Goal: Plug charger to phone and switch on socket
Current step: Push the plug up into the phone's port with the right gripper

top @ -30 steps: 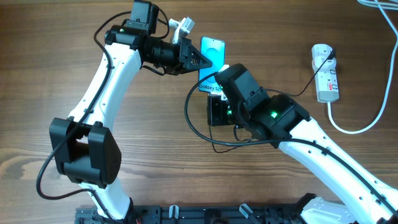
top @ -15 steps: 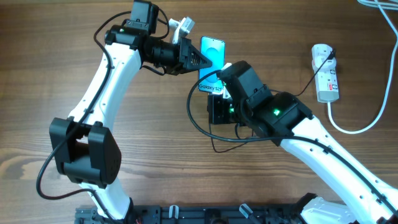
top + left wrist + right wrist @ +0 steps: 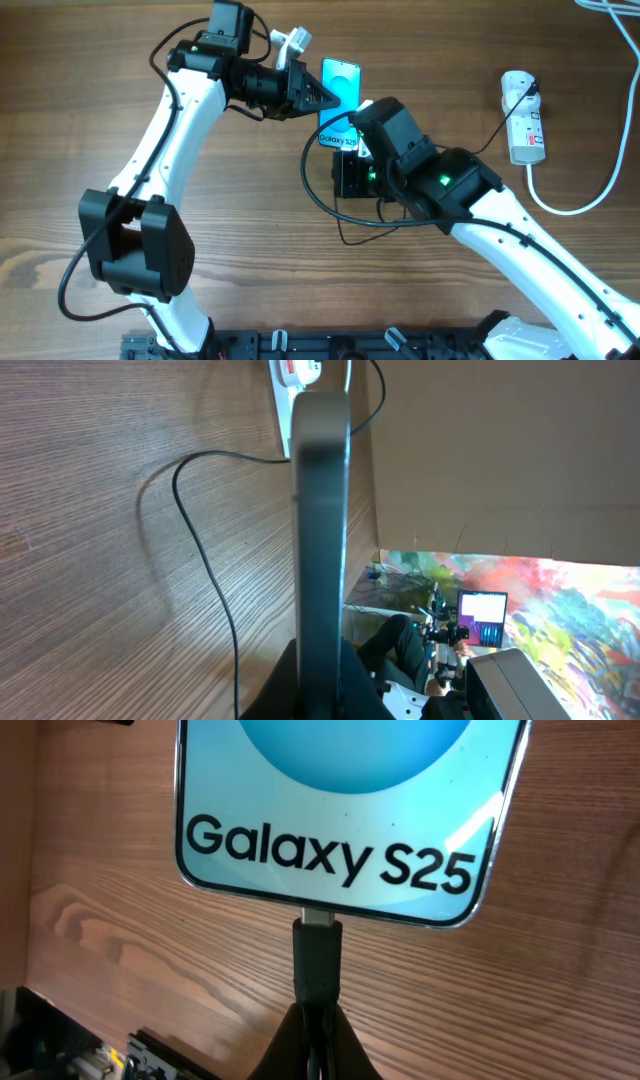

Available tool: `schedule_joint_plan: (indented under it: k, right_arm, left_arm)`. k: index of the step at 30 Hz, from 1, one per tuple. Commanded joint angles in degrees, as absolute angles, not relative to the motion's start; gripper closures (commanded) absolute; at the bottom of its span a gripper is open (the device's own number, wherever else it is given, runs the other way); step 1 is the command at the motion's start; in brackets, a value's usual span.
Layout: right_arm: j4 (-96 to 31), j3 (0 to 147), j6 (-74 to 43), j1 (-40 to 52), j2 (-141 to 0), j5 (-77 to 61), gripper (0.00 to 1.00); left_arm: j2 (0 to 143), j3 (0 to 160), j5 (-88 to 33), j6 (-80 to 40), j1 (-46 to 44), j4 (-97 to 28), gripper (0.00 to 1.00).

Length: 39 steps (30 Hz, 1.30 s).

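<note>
Right arm has nudged up toward the phone [image 3: 340, 95] over the last second and now sits still. Right jaws clamped on the charger [image 3: 317, 960], tip butted into the port under the "Galaxy S25" text, so I judge it seated or nearly. Left jaws clamped on the phone's edge, mid-tabletop [image 3: 500, 300], turquoise screen up. Socket [image 3: 526, 130] far right, switch is next

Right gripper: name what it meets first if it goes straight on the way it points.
The turquoise-screened phone: the right gripper, shut on the thin black charger, points at its short edge, connector tip seemingly at the port.
</note>
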State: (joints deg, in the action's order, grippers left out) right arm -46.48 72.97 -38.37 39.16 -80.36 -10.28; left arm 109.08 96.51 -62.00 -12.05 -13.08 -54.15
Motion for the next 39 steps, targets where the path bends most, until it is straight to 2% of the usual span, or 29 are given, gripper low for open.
schedule_joint_plan:
  k: [1, 31, 37, 39]
  right_arm:
    - [-45.47, 74.41, -38.92, 38.0, -80.58, -8.99, 0.96]
    - [-41.1, 74.41, -36.01, 36.88, -80.58, -4.89, 0.94]
    - [-41.21, 74.41, -35.99, 36.88, -80.58, -7.11, 0.64]
    - [-41.63, 74.41, -35.94, 36.88, -80.58, -9.17, 0.62]
  left_arm:
    - [107.57, 97.47, -64.66, -10.61, -13.02, -54.46, 0.96]
    - [107.57, 97.47, -66.59, -10.87, -13.02, -56.21, 0.96]
    - [107.57, 97.47, -66.28, -10.87, -12.95, -56.12, 0.96]
    - [107.57, 97.47, -64.47, -10.87, -12.8, -56.1, 0.96]
